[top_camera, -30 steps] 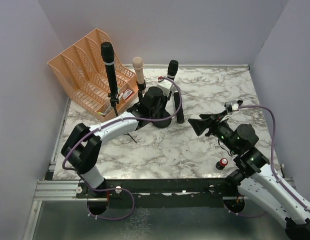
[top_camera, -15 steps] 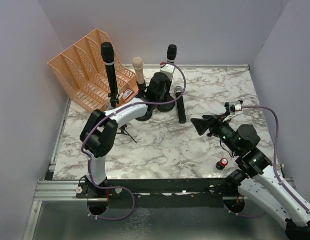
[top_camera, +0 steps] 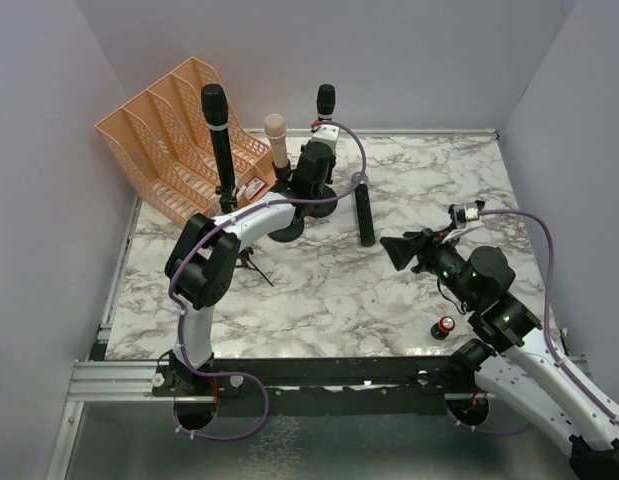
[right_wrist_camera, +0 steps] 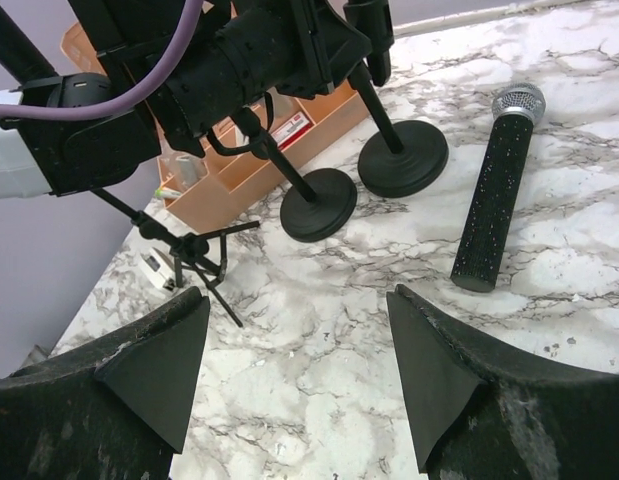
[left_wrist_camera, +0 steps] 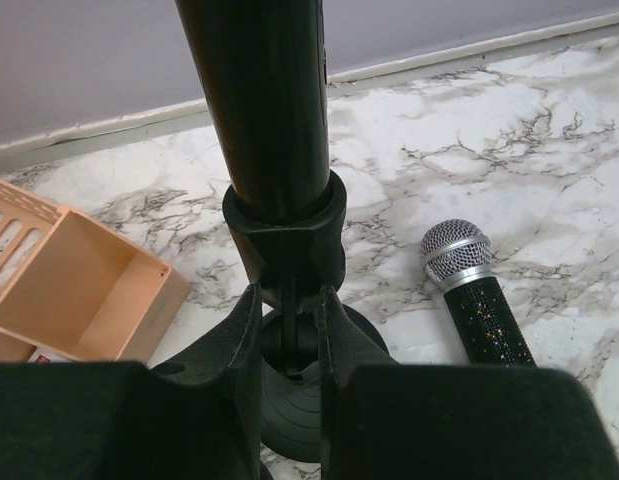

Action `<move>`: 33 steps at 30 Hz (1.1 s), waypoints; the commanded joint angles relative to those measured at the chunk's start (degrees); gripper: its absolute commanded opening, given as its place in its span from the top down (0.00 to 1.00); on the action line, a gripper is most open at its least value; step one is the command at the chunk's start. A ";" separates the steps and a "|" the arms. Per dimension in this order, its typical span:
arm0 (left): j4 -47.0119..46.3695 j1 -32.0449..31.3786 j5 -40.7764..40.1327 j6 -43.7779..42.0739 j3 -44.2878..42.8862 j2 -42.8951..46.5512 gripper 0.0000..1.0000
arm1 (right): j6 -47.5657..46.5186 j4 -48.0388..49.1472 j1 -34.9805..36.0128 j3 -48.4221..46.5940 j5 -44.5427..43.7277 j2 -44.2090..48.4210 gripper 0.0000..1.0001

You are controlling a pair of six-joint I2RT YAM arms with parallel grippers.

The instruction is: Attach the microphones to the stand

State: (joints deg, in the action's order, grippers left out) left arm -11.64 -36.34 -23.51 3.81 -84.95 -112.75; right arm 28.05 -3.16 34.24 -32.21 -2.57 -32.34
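Busy back corner here: the orange file rack (top_camera: pixel 164 120) sits at 10 o'clock on the marble surface (top_camera: pixel 439 180). A tall black microphone (top_camera: pixel 216 130) and the pink microphone (top_camera: pixel 277 138) stand upright right in front of it, close beside the left arm. A small battery (top_camera: pixel 446 326) lies at 5 o'clock, near the right arm.

Left end effector (left_wrist_camera: pixel 287 300) is nearly closed, fingers pinching the stem of a stand (left_wrist_camera: pixel 285 232) just below its clip. That clip carries a second black microphone (left_wrist_camera: pixel 264 100), long axis vertical, head up. Right end effector (right_wrist_camera: pixel 297 300) hangs spread wide over the surface, holding nothing.

Just toward 3 o'clock of the held stand, the silver-headed microphone (top_camera: pixel 364 212) lies flat, head to 12 o'clock, tail to 6.
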 commanded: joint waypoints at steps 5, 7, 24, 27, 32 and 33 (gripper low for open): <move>-5.51 0.26 -0.60 -0.01 -2.44 1.24 0.61 | 0.79 -3.14 0.29 -2.62 -5.16 -1.16 0.25; -5.26 0.26 0.47 0.47 -2.05 2.16 0.54 | 1.17 -4.69 0.22 -3.45 -7.25 -1.95 0.24; 6.08 0.04 12.26 9.61 3.40 16.87 0.33 | 1.39 -18.65 0.26 -19.45 -27.93 -10.78 0.21; 8.60 -0.19 19.05 10.27 4.15 19.40 0.33 | 0.20 -20.33 0.27 -23.23 -31.40 -13.10 0.19; 9.65 -1.03 32.55 10.59 7.60 24.18 0.32 | -3.61 -23.51 0.15 -28.73 -38.47 -17.43 0.17; 9.74 -1.30 34.69 10.60 8.49 25.22 0.32 | -4.25 -24.46 0.17 -29.87 -40.37 -18.43 0.16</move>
State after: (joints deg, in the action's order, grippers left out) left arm -4.97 -36.42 -3.05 13.10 -79.77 -91.39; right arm 27.62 -22.33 34.24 -58.11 -33.50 -48.05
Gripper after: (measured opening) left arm 0.675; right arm 0.823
